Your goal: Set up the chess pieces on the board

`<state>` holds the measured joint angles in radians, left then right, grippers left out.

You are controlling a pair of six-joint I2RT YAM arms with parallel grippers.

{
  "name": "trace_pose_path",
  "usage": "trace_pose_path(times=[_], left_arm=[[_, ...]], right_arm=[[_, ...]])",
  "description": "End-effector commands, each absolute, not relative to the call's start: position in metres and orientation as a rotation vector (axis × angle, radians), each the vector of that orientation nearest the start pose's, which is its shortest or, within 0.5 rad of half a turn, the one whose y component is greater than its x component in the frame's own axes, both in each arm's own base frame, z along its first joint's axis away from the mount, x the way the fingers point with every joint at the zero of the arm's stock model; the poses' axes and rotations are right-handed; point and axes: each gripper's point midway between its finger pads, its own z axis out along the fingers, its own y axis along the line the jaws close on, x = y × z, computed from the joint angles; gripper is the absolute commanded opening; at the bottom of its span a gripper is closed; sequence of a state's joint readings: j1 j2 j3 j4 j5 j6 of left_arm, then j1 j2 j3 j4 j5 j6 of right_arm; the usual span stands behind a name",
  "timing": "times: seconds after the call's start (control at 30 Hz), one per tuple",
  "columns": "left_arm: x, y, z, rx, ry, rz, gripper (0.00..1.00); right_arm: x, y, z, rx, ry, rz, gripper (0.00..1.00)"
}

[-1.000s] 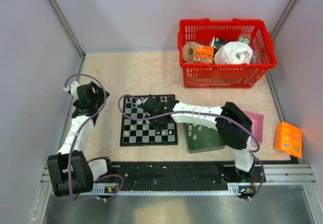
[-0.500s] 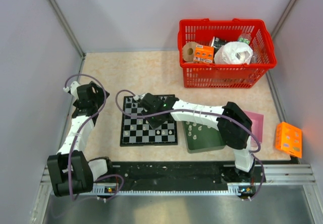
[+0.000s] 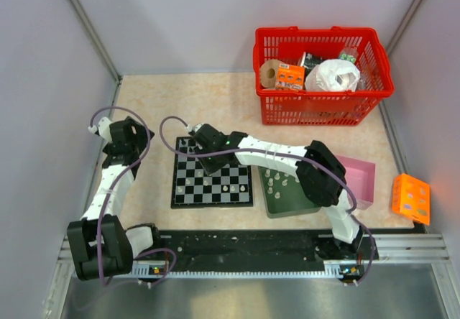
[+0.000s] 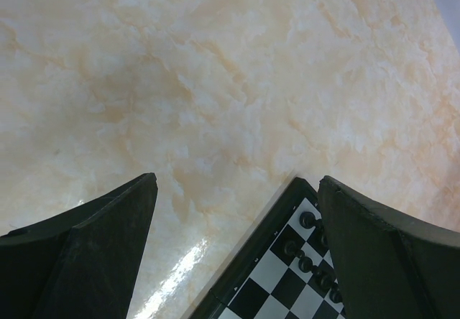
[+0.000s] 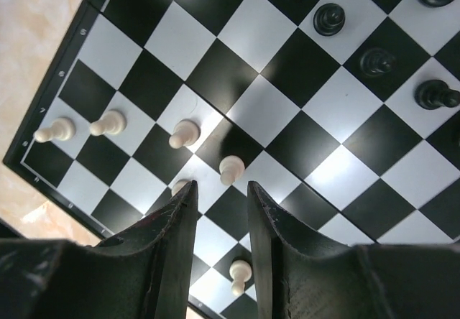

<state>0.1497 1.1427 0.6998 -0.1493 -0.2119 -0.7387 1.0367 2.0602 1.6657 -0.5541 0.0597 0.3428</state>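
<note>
The flat black-and-white checkered chessboard point(image 3: 192, 193) lies on the marbled beige tabletop point(image 3: 158, 96). A dark green rectangular tray point(image 3: 291, 202) sits just beside it at 3 o'clock and carries several whitish figurines point(image 3: 277, 181). The right gripper point(image 5: 223, 184) hangs over the board with its jaws slightly parted, grasping nothing. A white pawn point(image 5: 231, 169) stands just ahead of its tips, with black pieces point(image 5: 330, 19) at 1 o'clock from that pawn. The left gripper point(image 4: 237, 182) hovers off the board's 10 o'clock corner, spread wide and empty.

light: bright, even | glare: sheen on board point(image 5: 266, 111) and table point(image 4: 180, 261) | shadows: soft | focus: sharp
</note>
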Motion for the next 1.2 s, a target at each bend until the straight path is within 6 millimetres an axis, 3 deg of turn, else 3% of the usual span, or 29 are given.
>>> trace_pose_path(times=[0.0, 0.27, 0.6, 0.73, 1.03, 1.17], left_arm=[[0.345, 0.071, 0.16, -1.061, 1.801, -0.094, 0.99], [0.345, 0.072, 0.158, -1.069, 1.798, -0.086, 0.99], [0.345, 0.07, 0.156, -1.061, 1.803, -0.095, 0.99], [0.345, 0.071, 0.157, -1.061, 1.801, -0.094, 0.99], [0.347, 0.069, 0.154, -1.056, 1.808, -0.106, 0.99], [0.347, 0.069, 0.152, -1.057, 1.815, -0.105, 0.99]], right_arm=[[0.269, 0.455, 0.086, -0.798, 2.406, 0.497, 0.34], [0.271, 0.456, 0.075, -0.807, 2.422, 0.493, 0.32], [0.268, 0.452, 0.076, -0.825, 2.42, 0.491, 0.1], [0.265, 0.446, 0.089, -0.821, 2.4, 0.499, 0.03], [0.238, 0.422, 0.094, -0.853, 2.408, 0.505, 0.02], [0.224, 0.422, 0.094, -0.881, 2.408, 0.523, 0.02]])
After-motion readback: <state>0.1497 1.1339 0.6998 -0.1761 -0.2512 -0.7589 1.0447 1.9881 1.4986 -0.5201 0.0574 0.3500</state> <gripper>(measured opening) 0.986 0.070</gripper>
